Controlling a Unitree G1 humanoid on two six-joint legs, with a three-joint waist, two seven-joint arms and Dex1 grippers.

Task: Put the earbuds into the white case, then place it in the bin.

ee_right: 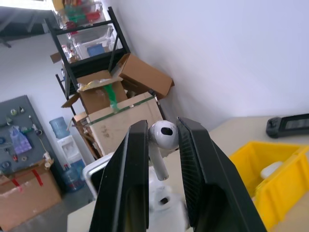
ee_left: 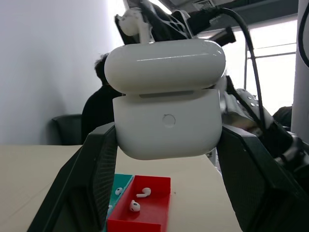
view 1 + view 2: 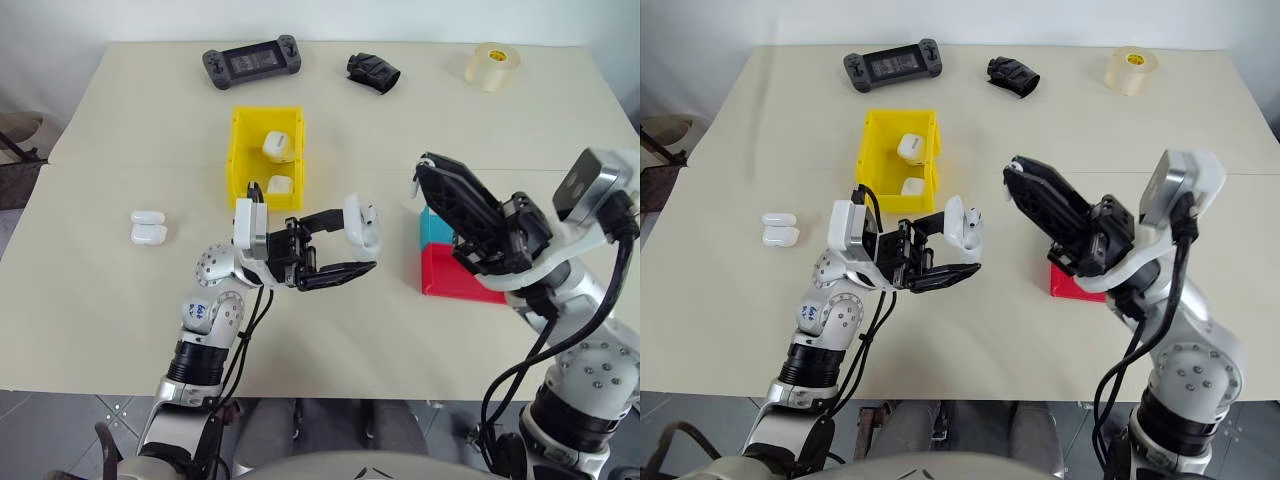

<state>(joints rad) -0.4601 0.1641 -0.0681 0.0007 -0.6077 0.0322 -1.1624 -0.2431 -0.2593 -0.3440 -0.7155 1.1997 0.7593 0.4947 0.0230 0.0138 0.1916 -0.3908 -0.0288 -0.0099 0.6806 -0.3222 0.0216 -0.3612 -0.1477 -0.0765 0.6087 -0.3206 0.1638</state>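
Pinching white case [image 3: 362,226] — left claw [image 3: 352,244], mid-air

Above the cream worktop [image 3: 740,330], the left gripper [image 3: 958,250] clamps a white case [image 3: 962,222], its lid wide open. The right gripper [image 3: 1015,180] hangs close beside it, raised over a red tray [image 3: 1072,284], with a small white thing just visible at its tips. Behind the left gripper stands the yellow bin [image 3: 868,158] with two white cases inside. One more white case lies to the far left. Along the far edge sit a black game controller [image 3: 892,64], a crumpled black object [image 3: 1013,75] and a roll of tape [image 3: 1130,69].
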